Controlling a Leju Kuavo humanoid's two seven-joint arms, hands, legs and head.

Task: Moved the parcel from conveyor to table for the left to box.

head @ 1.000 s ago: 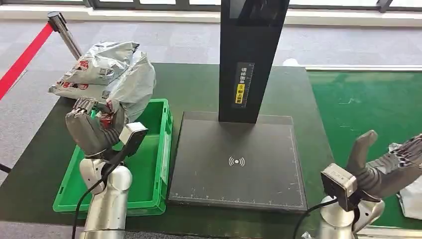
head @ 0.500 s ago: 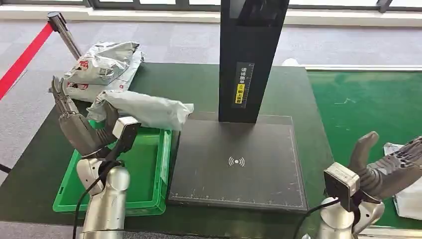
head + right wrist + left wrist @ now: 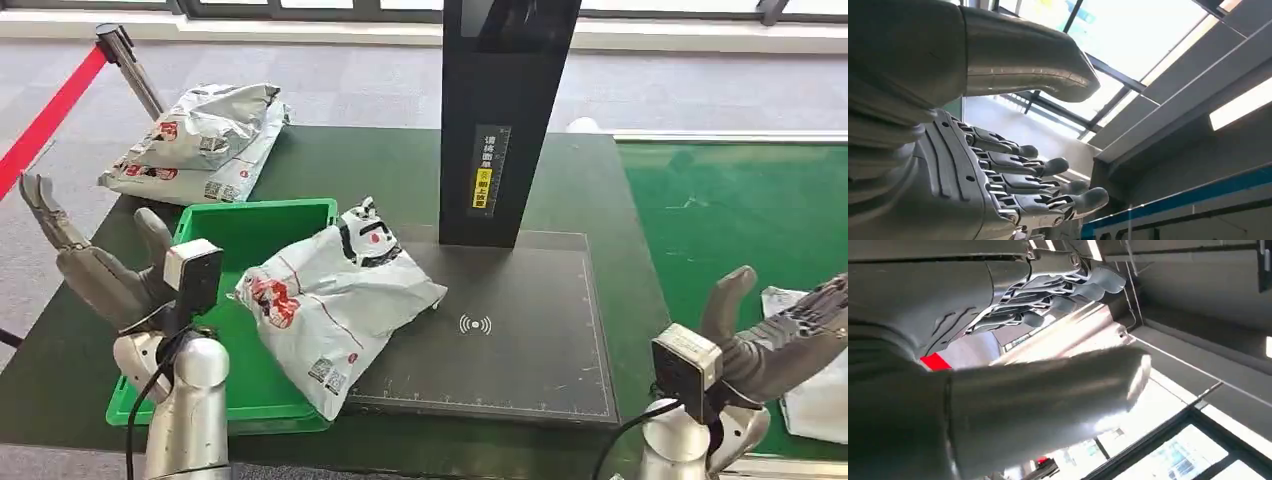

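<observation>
1. Grey carpet and a long window line lie behind a dark green table (image 3: 400, 170); a red barrier strap (image 3: 45, 120) runs at the robot's left, and the green conveyor (image 3: 730, 210) adjoins the table on its right.
2. On the table sit a black scanner pad (image 3: 500, 370) with a black upright column (image 3: 505, 120), a green crate (image 3: 260, 225) beside the pad, and a pile of grey mailers (image 3: 205, 140) at the far left corner.
3. The parcel (image 3: 335, 305), a white poly mailer with red marks, lies tilted across the crate's right rim, part over the crate and part on the pad, so it is not properly boxed.
4. The left hand (image 3: 95, 270) is raised outside the crate's left side, fingers spread apart and holding nothing, well clear of the parcel.
5. The right hand (image 3: 790, 335) hovers over the conveyor with thumb up and fingers extended side by side, empty; another white parcel (image 3: 815, 400) lies just beneath and beside it.
6. Judged from this, the boxing step is unfinished: the left hand would do well to nudge or regrip the mailer near its middle and draw it fully inside the crate walls.
7. A slack bag may fold or slide onto the pad, so a broad, low grip seems safer than a corner pinch.
</observation>
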